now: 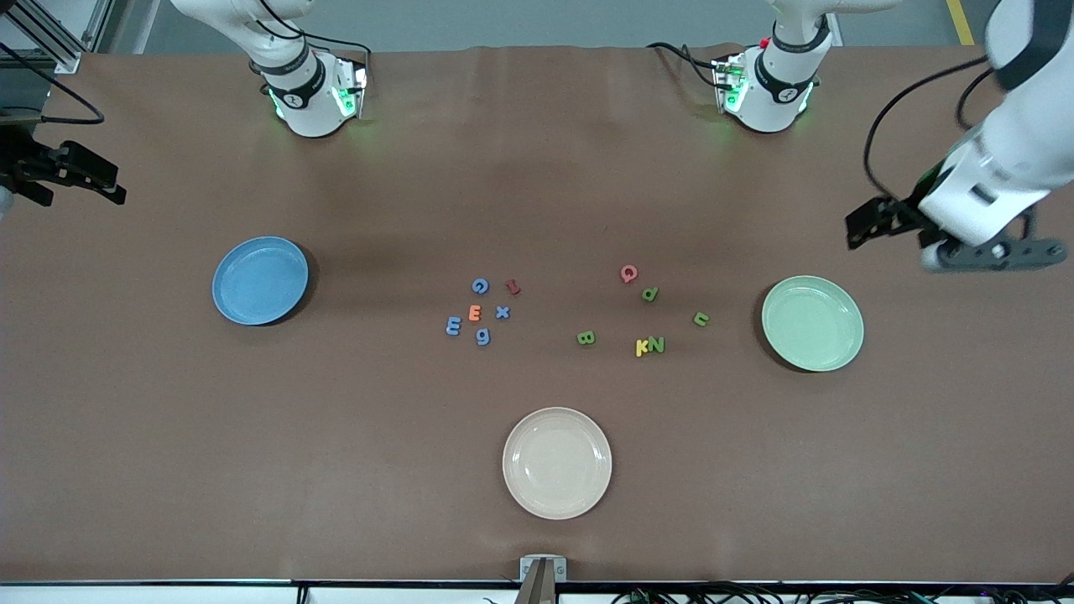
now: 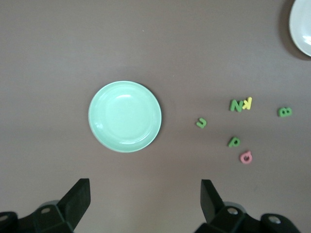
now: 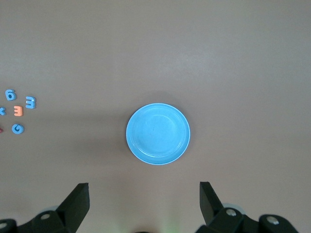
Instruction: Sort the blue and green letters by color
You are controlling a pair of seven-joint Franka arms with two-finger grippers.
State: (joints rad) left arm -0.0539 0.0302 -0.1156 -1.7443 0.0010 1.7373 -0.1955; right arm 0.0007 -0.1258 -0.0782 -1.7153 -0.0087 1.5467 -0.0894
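Could grab wrong: green N [image 1: 657, 344] touches yellow K [image 1: 642, 347], blue letters [image 1: 480, 285] crowd orange E [image 1: 475, 314]. All lying flat mid-worktop, turned every which way, no long side. Left gripper [image 1: 877, 220] wide open over green plate's [image 1: 812, 323] end; right gripper [image 1: 63, 172] open at its own end edge.

Three plates [image 1: 260, 280], twelve stray letters [image 1: 474, 313]

The right arm's black two-finger gripper [image 1: 50, 172] was partly cut off at the front view's edge. In the right wrist view the small blue foam x [image 3: 2, 111] and the tiny dark red piece [image 3: 1, 130] were clipped by the frame. The round cream plate [image 2: 302, 26] showed only partly in the left wrist view.
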